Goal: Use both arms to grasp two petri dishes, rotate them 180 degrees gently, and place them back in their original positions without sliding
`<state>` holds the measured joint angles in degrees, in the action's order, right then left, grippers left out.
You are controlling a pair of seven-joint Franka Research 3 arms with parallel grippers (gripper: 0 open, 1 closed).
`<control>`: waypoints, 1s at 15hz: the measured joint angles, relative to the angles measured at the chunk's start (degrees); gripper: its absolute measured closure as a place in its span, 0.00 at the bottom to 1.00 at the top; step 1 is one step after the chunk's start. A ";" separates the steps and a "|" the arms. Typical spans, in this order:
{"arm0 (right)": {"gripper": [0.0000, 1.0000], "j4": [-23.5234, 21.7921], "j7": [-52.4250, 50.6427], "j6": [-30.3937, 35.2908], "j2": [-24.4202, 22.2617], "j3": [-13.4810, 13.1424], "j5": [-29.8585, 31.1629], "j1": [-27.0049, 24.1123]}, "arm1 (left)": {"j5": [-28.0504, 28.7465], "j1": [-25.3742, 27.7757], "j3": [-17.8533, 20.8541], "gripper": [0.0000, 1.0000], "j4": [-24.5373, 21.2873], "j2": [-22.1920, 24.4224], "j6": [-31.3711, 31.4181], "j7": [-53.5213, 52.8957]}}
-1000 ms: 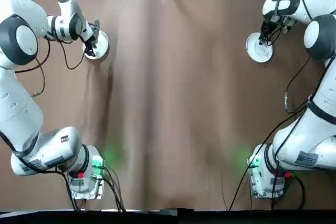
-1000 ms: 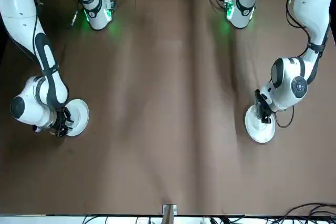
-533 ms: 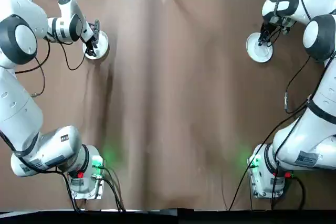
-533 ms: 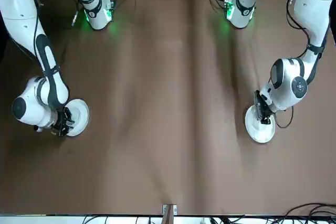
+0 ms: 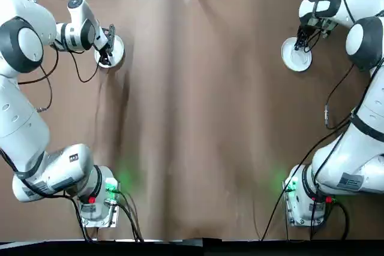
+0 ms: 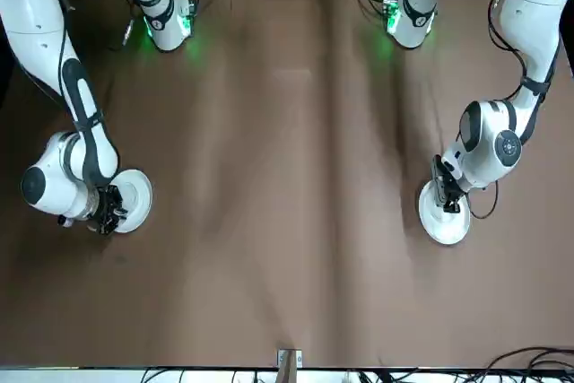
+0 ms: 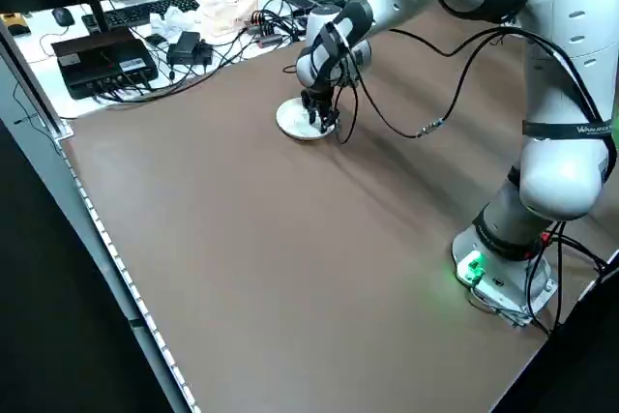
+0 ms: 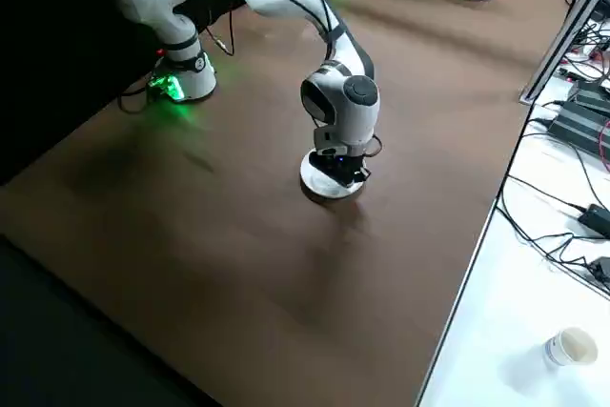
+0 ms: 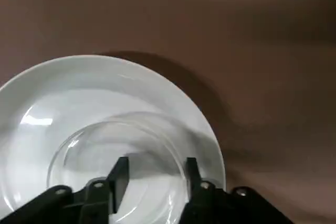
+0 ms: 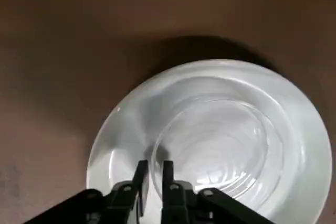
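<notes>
Brown bench (image 5: 198,118): two round, glossy white-and-clear dishes at far corners. Left gripper (image 9: 155,174) part-open inside left dish (image 9: 173,114); right gripper (image 10: 152,174) is closing on right dish (image 10: 220,129) wall. Fingertips partly hidden.

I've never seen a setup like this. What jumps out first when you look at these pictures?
Two big white arms lean over a brown table, each reaching down to a small round white dish at a far corner. The left gripper sits at the left dish, and the right gripper at the right dish, its fingers nearly together on a clear inner rim. Green lights glow at both arm bases on the near edge.
</notes>
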<state>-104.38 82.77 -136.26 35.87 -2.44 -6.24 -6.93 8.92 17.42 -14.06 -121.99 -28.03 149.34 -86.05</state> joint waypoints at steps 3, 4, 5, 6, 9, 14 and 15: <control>0.93 0.46 0.01 0.02 0.00 0.02 0.00 0.01 | 0.01 -0.01 -0.03 0.51 0.00 0.00 0.04 -0.02; 0.97 0.49 0.01 0.03 0.00 0.02 0.00 0.01 | 0.01 -0.01 -0.03 0.55 0.00 0.00 0.07 -0.04; 0.97 0.50 0.01 0.03 0.00 0.02 0.00 0.01 | 0.01 -0.01 -0.03 0.56 0.00 0.00 0.09 -0.04; 0.97 0.53 0.00 0.03 0.00 0.02 0.00 0.01 | 0.01 -0.01 -0.04 0.58 0.00 0.01 0.12 -0.04; 0.97 1.32 -0.05 0.05 -0.01 0.12 0.00 0.08 | 0.02 -0.01 -0.07 0.71 0.01 0.07 0.20 -0.06; 0.97 4.69 -1.28 5.75 -1.99 0.38 0.00 0.57 | 0.06 -0.09 -0.18 0.94 0.03 0.12 0.63 -0.19; 0.97 5.19 -2.02 6.44 -2.62 0.38 0.00 0.57 | 0.07 -0.12 -0.21 0.95 0.02 0.12 0.93 -0.24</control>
<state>-99.20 80.75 -129.82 33.25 -2.06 -6.24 -6.36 8.99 17.30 -14.27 -121.97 -27.91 150.26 -86.30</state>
